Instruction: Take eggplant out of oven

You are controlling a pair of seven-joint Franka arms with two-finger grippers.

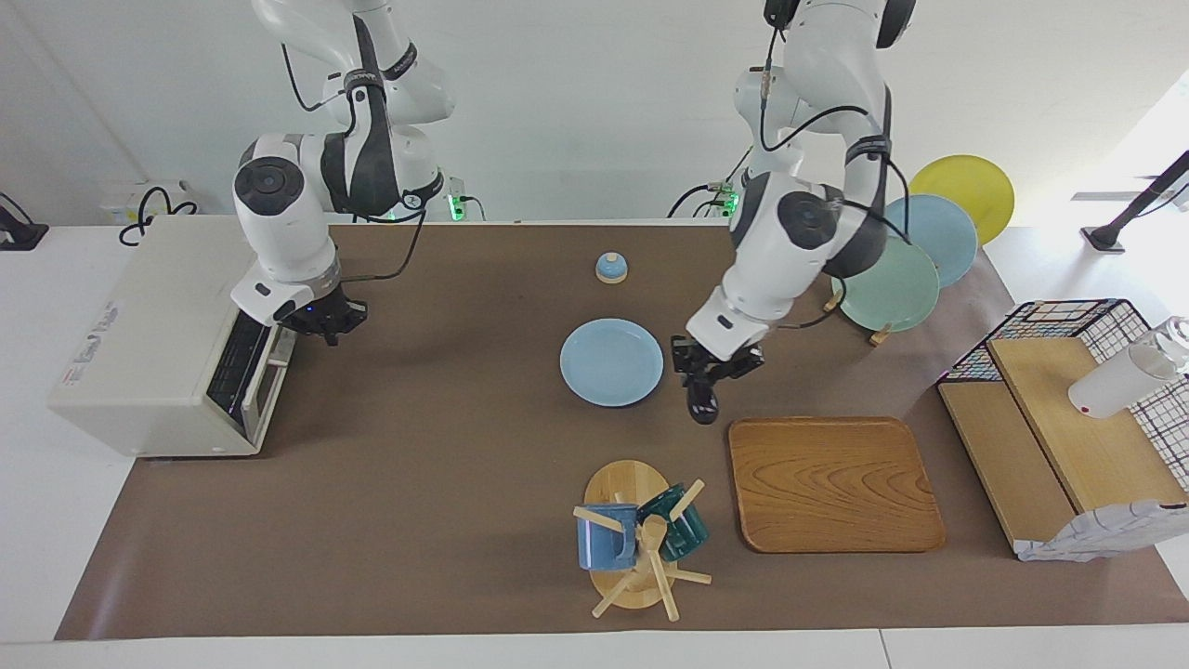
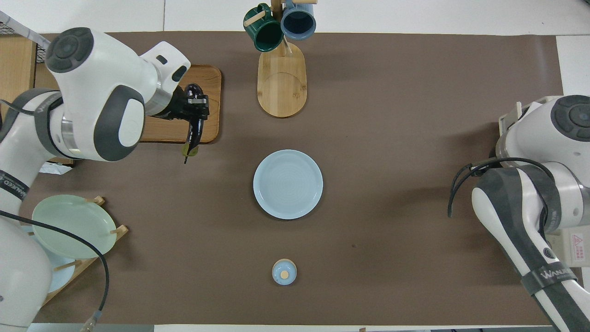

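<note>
Currently the left claw is clenched on the eggplant, which is held roughly level in the air, out of the oven. Below the claw lies the tray. Recommended: lower slowly, lay the eggplant flat, then release. The right claw, clenched and empty, waits by the oven door.
</note>
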